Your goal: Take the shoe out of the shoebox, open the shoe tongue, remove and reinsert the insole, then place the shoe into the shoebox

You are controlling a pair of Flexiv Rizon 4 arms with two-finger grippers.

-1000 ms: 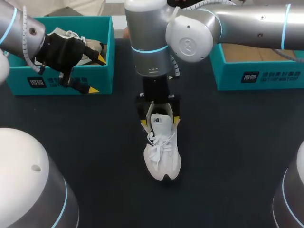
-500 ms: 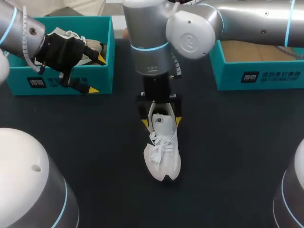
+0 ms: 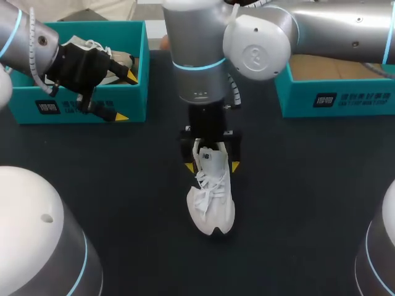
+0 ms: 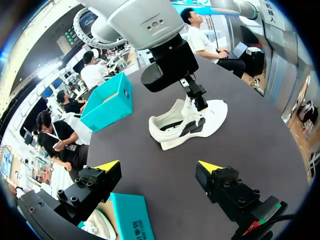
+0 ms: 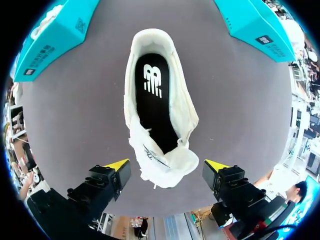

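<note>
The jaws of the right gripper (image 5: pixel 167 166) are held spread, with the tongue (image 5: pixel 165 159) of the white shoe (image 5: pixel 186 116) between them, untouched. The shoe is stood mid-table (image 3: pixel 308 203). The left gripper (image 4: pixel 159 167) is seen agape over the teal shoebox (image 3: pixel 80 106)

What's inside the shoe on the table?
The shoe holds a black insole, visible from heel to midfoot. Its toe end is hidden under the tongue.

Robot lab: arms (image 3: pixel 333 24) over table (image 3: pixel 308 203)
</note>
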